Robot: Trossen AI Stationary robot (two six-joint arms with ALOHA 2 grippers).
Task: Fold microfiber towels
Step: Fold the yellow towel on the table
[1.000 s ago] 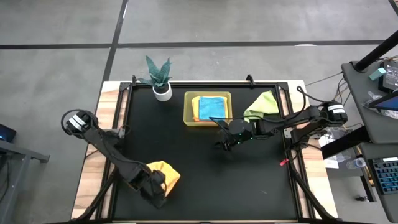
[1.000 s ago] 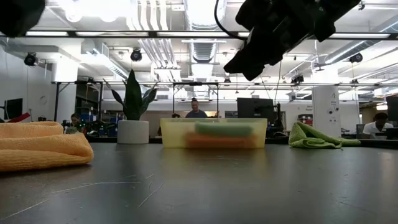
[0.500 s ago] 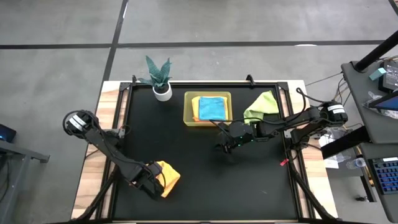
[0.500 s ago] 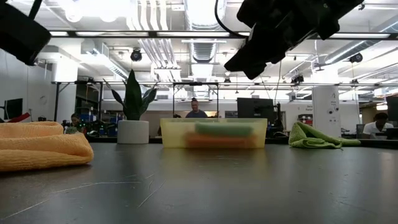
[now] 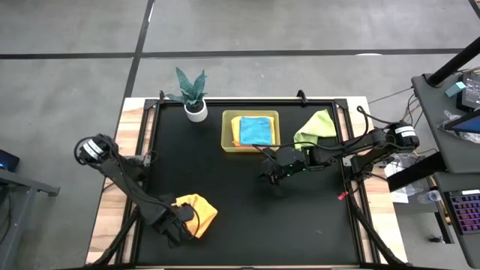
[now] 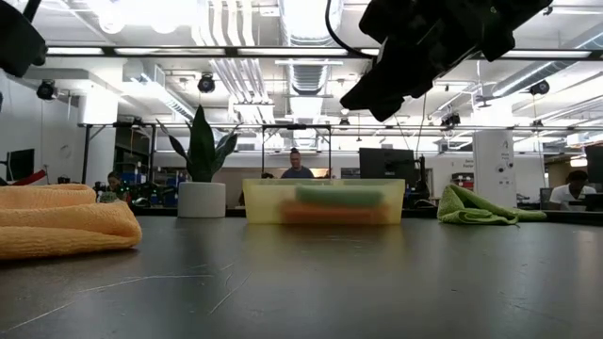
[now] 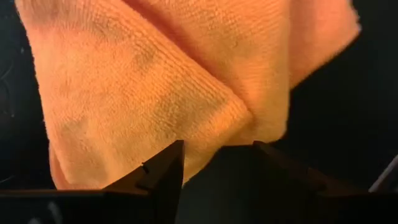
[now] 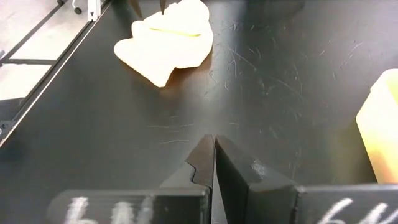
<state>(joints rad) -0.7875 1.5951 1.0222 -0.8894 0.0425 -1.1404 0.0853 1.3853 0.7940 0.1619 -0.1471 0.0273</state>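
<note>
Orange towel: we see the folded orange-yellow towel (image 5: 199, 212) lying on the black table (image 5: 225, 187) in the lower left of the overhead frame; at table height it sits as a thick folded wad (image 6: 58, 221) at the far left.
Left gripper: we find the left gripper (image 5: 180, 223) just beside the orange towel's lower left edge, its fingers (image 7: 163, 173) parted, with the cloth beyond the tips and nothing between them.
Right gripper: we see the right gripper (image 5: 271, 174) hanging over the centre of the table, below the bin, its fingers (image 8: 203, 163) pressed together and holding nothing.
Bin: the translucent yellow bin (image 5: 227, 129) stands at upper centre, with a teal blue towel (image 5: 256, 130) folded on top and an orange edge under it.
Green towel: a lime green towel (image 5: 315, 128) lies rumpled to the right of the bin, at the table's right edge.
Plant: a potted plant (image 5: 193, 93) stands to the upper left of the bin.
</note>
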